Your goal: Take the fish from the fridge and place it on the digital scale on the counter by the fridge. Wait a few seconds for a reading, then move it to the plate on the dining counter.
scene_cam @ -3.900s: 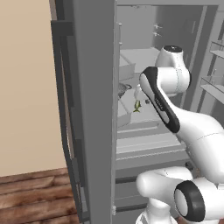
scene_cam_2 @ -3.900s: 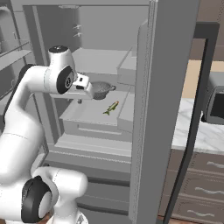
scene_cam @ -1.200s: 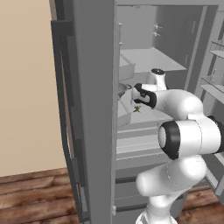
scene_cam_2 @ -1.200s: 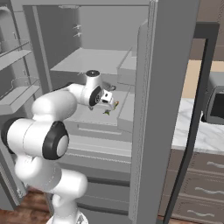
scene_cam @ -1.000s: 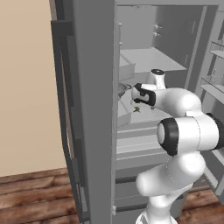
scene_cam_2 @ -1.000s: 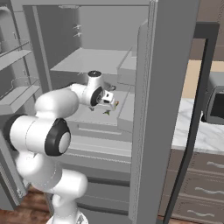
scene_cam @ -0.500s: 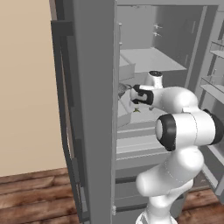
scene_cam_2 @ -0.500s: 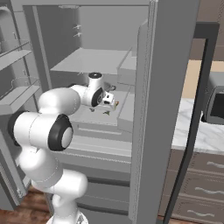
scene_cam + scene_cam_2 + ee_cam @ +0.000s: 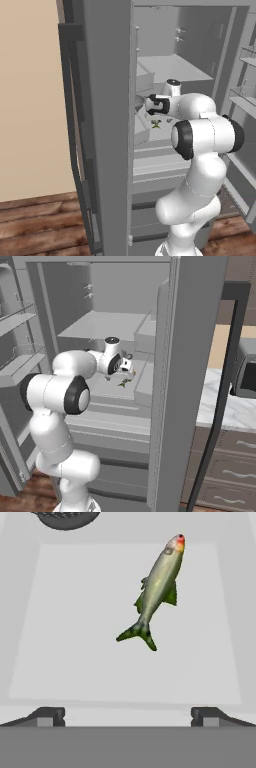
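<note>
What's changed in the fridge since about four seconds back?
The arm has swung its hand down and in toward the fish, so the gripper now hangs open just above it on the shelf. Nothing has been gripped yet. The fish lies where it did, and the fridge stands open as before.

The white Franka arm with dark joints reaches forward, elbow bent; its two-finger gripper (image 9: 128,714) has its jaws spread wide, holding nothing.
</note>
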